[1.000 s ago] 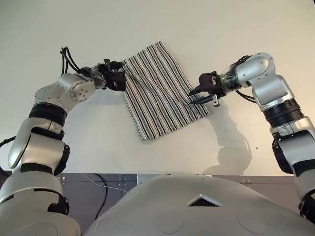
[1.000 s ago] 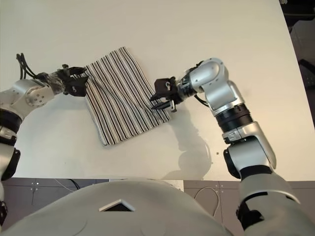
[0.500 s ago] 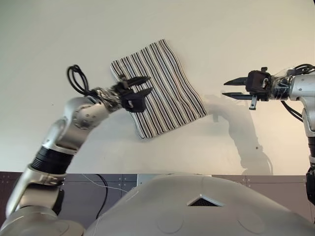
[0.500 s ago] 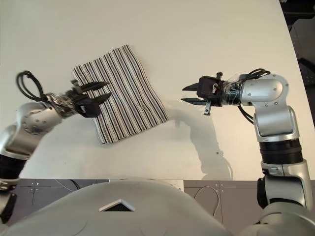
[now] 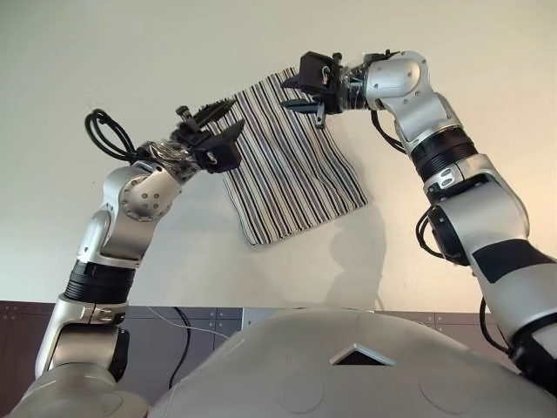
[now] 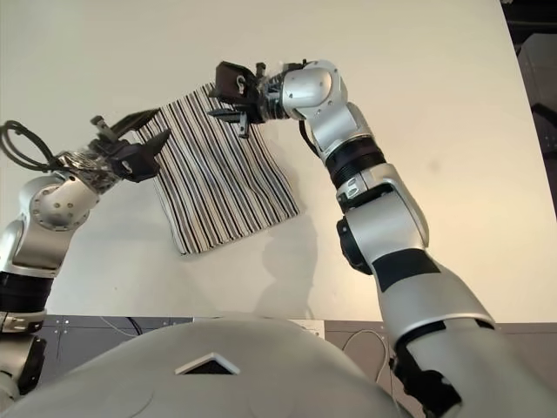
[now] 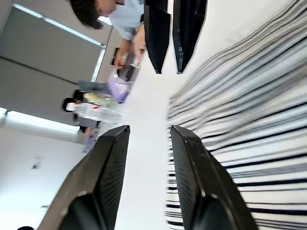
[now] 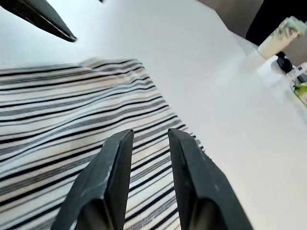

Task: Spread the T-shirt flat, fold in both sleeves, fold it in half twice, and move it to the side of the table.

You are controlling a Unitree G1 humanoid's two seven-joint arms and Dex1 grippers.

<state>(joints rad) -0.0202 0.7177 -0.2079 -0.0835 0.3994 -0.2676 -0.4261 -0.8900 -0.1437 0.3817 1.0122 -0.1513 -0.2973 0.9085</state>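
- Currently the left pincer (image 5: 223,120) has its fingers spread and holds nothing. It sits at the striped T-shirt's (image 5: 291,170) left edge, near the far-left corner. In the left wrist view, one finger (image 7: 201,182) is over the cloth and the other is over bare table (image 5: 130,43).
- The T-shirt lies flat on the table as a folded rectangle, skewed to the table edges, around centre and not yet off to the side.
- Handling, as I judge it: the cloth is light, limp and stacked in several layers. It has no stiffness, so a lifted edge will droop and the layers can slide apart.
- The best hold is probably the two far corners or the edge hems, pinching through all layers. Keeping it low should stop the fold from opening.
- The right pincer (image 5: 291,93) is also parted and empty. It is over the far corner of the shirt, and the right wrist view shows stripes under both fingers (image 8: 115,177).
- Compared with half a second ago, the right pincer was well off to the right of the cloth over bare table and has swung across to the far corner.
- The left pincer has shifted from over the shirt's left-middle up toward the far-left corner.
- The shirt itself looks unmoved.
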